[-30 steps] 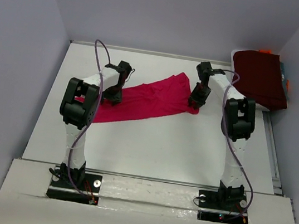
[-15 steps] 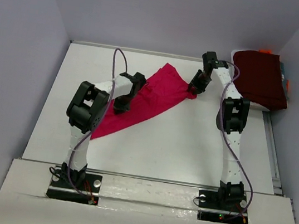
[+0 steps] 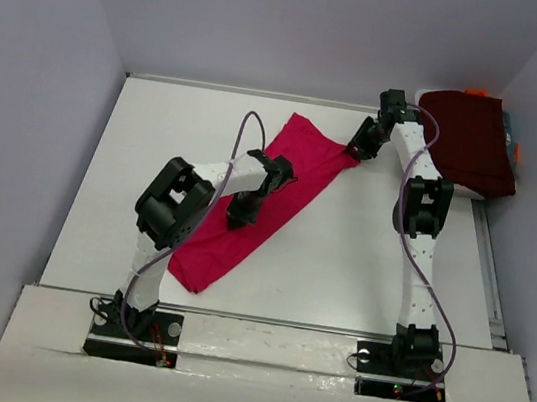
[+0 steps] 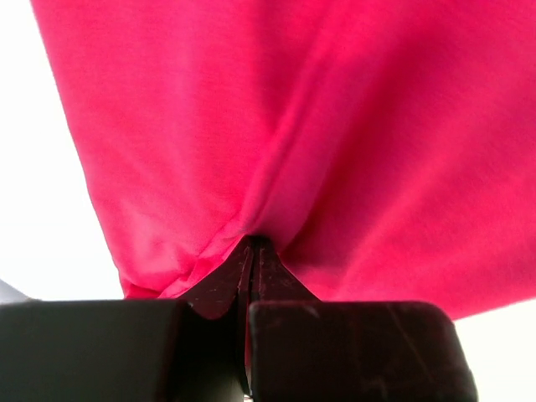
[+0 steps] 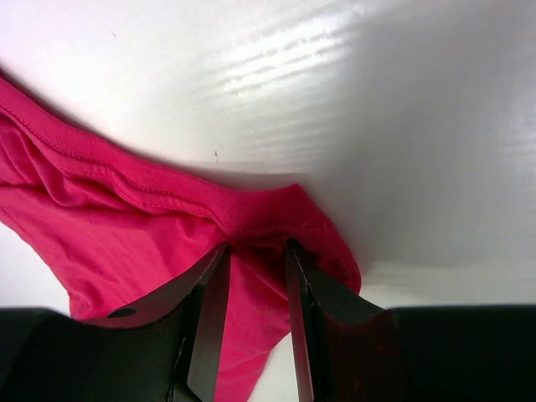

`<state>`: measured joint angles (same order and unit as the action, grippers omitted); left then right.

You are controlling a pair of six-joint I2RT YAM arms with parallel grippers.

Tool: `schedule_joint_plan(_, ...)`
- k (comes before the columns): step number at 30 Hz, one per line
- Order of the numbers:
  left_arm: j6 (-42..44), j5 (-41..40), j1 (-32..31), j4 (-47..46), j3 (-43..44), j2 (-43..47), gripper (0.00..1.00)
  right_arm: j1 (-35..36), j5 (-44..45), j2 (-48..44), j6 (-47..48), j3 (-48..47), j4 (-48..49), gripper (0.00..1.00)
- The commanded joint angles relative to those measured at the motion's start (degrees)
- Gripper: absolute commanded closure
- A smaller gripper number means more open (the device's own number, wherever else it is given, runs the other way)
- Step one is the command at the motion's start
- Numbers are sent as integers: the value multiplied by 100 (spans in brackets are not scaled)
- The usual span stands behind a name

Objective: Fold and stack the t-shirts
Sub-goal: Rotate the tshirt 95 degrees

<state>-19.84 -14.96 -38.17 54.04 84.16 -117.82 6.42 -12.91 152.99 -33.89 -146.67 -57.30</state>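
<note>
A crimson-pink t-shirt [image 3: 300, 160] lies in a long diagonal band on the white table [image 3: 133, 161], from the far middle down toward the near left. My left gripper [image 3: 241, 215] sits on the band's middle and is shut on a pinch of the cloth [image 4: 335, 126], the fabric puckering at the left gripper [image 4: 253, 243] tips. My right gripper [image 3: 359, 154] holds the shirt's far right corner; in the right wrist view the hemmed edge [image 5: 100, 218] bunches between the right gripper [image 5: 255, 251] jaws. A folded dark maroon t-shirt [image 3: 470, 140] rests at the back right.
The maroon t-shirt lies on a pale stack with an orange bit [image 3: 477, 93] and a teal edge [image 3: 510, 126] showing behind it. Grey walls close in the table on three sides. A purple cable [image 3: 243, 132] loops above the left arm.
My left gripper closed on the cloth and moved right and nearer. My right gripper carried its corner back. The shirt swung from lying crosswise to a steep diagonal.
</note>
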Motion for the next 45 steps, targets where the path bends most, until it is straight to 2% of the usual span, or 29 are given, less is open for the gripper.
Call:
schedule_joint_plan(1,23,511,-260,125,241,-13,94,-114,34,293,339,-196,517,59)
schedule_joint_plan(13,287,1012,-1033,-60,373,57,94,-220,-177,267,480,-125,913,57)
schedule_joint_plan(18,208,566,-1254,-87,478,250,94,-220,-344,197,471,-64,975,57)
schedule_joint_plan(22,234,371,-1254,-140,970,514,94,-220,-423,-234,532,402,1212,56)
schedule_joint_plan(25,270,328,-1254,-69,1373,497,94,-220,-327,-226,655,61,967,54)
schedule_joint_plan(27,278,-23,-1254,-78,1567,506,93,-220,-309,-347,664,-29,852,53)
schedule_joint_plan(29,278,-392,-1254,-95,1708,506,85,-220,-361,-567,629,216,948,53)
schedule_joint_plan(31,357,-753,-1202,-157,1980,471,71,-220,-405,-989,585,805,1053,53)
schedule_joint_plan(32,366,-823,-1045,-183,2112,427,59,-220,-406,-1103,568,981,1080,53)
schedule_joint_plan(34,332,-851,-816,-210,2586,208,46,-220,-415,-1393,594,1333,1045,52)
schedule_joint_plan(38,506,-491,-192,-429,3474,-240,39,-220,-248,-1737,655,1571,799,49)
schedule_joint_plan(43,656,326,643,-823,4441,-1137,39,-167,-300,-1974,621,1571,519,45)
schedule_joint_plan(45,788,590,697,-913,4678,-1400,39,-97,-484,-2088,541,1633,281,45)
